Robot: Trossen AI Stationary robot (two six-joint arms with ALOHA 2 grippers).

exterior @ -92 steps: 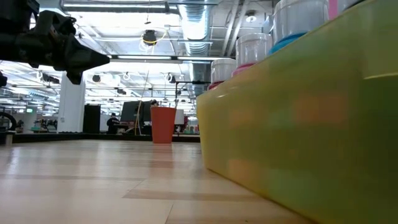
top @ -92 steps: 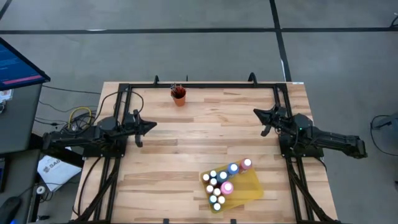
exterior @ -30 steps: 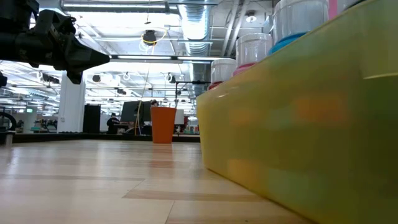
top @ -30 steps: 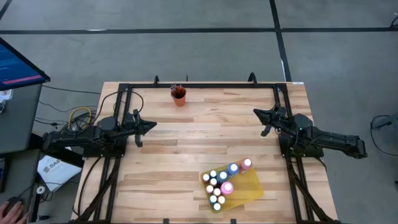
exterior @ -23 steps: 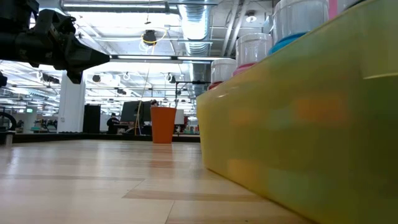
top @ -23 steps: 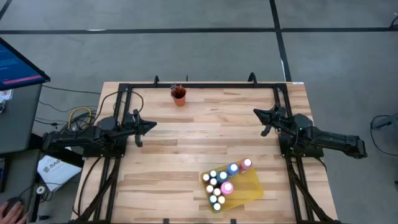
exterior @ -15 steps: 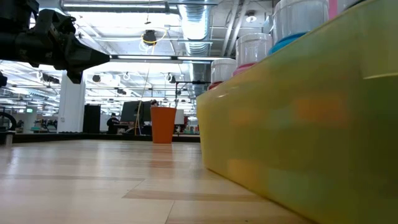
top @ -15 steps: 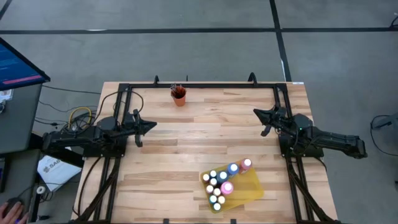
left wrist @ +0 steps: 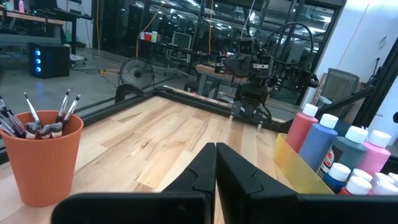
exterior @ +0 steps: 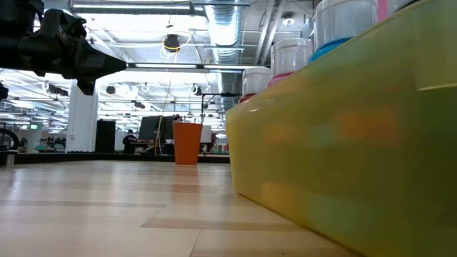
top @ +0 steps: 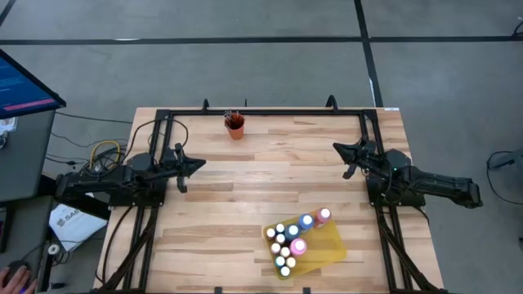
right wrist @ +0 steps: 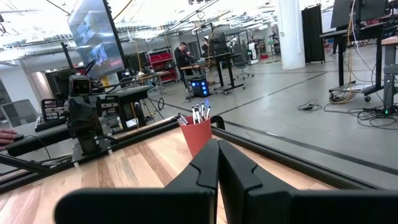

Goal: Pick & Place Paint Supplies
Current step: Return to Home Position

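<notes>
Bench (top: 270,188): wooden, seen from above. Left gripper (top: 202,163): parked at 9 o'clock, above the boards, fingers (left wrist: 200,173) pressed together with no gap, holding nothing. Right gripper (top: 336,148): parked at 3 o'clock, pointing inward, fingers (right wrist: 205,163) likewise closed flat on each other, empty. Paint bottles (top: 288,242): a tight cluster, upright, white caps up, standing in the yellow tray (top: 331,245) at 5 o'clock near the front edge. Paintbrushes (top: 232,117): a bundle standing roughly upright, bristles up, in the orange cup (top: 236,129) at 12 o'clock, just inside the black frame (top: 278,112) along the far edge. No bottle or brush lies loose on the boards in any view. Bearing: from the left fingers the cup lies toward 1 o'clock, and this arm is the nearer to it; from the right fingers the tray lies toward 7 o'clock, and this arm is the nearer to it. Way between: bare boards, nothing in the path of either arm. Judgement: sorting appears finished and both arms look to be in rest posture, so the next move likely calls for no grasp. Off the bench: monitor (top: 24,86) at 9 o'clock, beyond the left arm.
</notes>
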